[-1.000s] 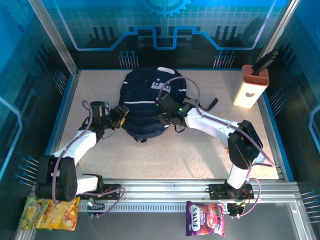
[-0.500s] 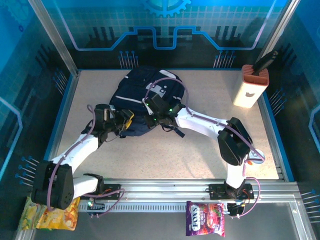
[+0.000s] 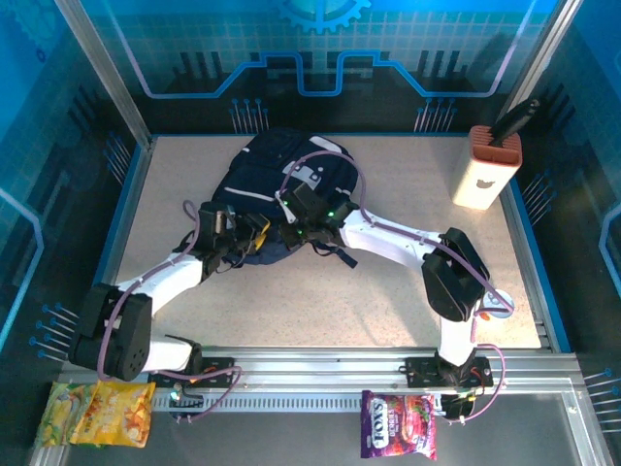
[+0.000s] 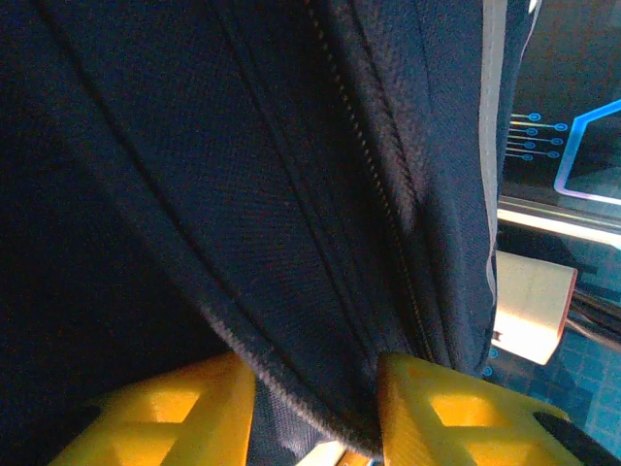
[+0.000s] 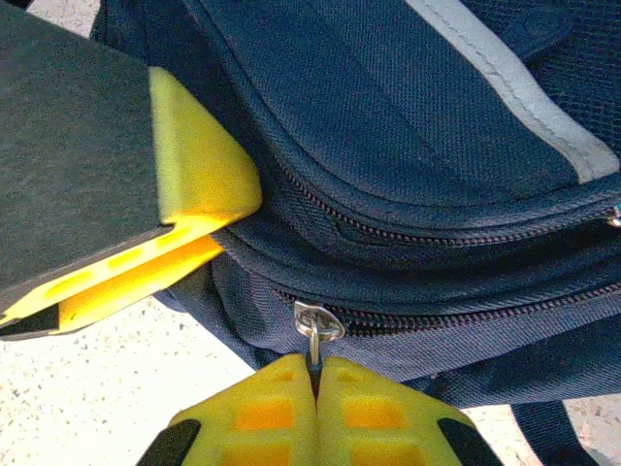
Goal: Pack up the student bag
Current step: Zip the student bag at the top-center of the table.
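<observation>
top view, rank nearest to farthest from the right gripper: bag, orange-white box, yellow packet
1. bag: mid table, touching; the right gripper is shut on its zipper pull.
2. box: far right corner of the table.
3. yellow packet: near left, off the table's front edge.

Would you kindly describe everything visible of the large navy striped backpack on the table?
The large dark navy fabric backpack lies slumped on the speckled tabletop, left of centre. It looks like woven nylon, with thin white stripes, a grey-white patch near its top and dark straps trailing out. The zippers in the right wrist view look closed. The right gripper is shut on a metal zipper pull at its near edge; the left gripper is closing around a fabric fold beside it.
</observation>
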`<state>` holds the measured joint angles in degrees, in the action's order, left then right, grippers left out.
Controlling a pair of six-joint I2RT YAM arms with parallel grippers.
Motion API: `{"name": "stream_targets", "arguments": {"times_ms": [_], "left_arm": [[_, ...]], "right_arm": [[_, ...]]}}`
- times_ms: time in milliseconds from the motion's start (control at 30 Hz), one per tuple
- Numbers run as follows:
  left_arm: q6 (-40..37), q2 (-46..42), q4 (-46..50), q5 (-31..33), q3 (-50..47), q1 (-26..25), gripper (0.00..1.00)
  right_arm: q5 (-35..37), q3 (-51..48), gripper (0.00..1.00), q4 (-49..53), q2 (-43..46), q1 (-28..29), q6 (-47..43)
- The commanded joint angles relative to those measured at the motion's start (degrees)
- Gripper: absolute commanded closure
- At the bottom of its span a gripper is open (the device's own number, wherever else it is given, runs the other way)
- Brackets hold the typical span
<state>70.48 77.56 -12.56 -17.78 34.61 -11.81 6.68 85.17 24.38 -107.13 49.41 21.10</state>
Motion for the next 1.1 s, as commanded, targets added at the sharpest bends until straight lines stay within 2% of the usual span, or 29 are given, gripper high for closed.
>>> {"name": "stream_targets", "arguments": {"times_ms": [0, 233, 333, 433, 767, 1067], "left_arm": [[-0.16, 2.16, -1.86, 2.05, 2.66, -0.27, 0.65], [-1.42, 4.44, -1.22, 1.66, 3.73, -0.32, 0.92], [-2.53, 3.71, -0.17, 1.65, 3.80, -0.32, 1.00], [-4.10, 2.41, 1.57, 1.61, 3.88, -0.32, 1.00], [-9.42, -1.28, 9.04, -2.56, 3.55, -0.30, 1.00], [-11.75, -7.47, 15.36, -5.64, 1.75, -0.32, 1.00]], "right_arm": [[2.77, -0.62, 1.00, -1.45, -0.17, 1.74, -0.97], [8.97, -2.29, 1.00, -0.03, -0.64, 1.76, -3.19], [12.83, -2.28, 1.00, 1.46, -1.04, 1.02, -4.91], [14.76, -2.61, 1.00, 2.80, -0.98, -1.46, -5.88], [11.57, 0.10, 1.00, 5.50, -2.91, -10.64, -7.39], [9.57, 6.45, 1.00, 11.25, -8.04, -18.05, -1.60]]}}
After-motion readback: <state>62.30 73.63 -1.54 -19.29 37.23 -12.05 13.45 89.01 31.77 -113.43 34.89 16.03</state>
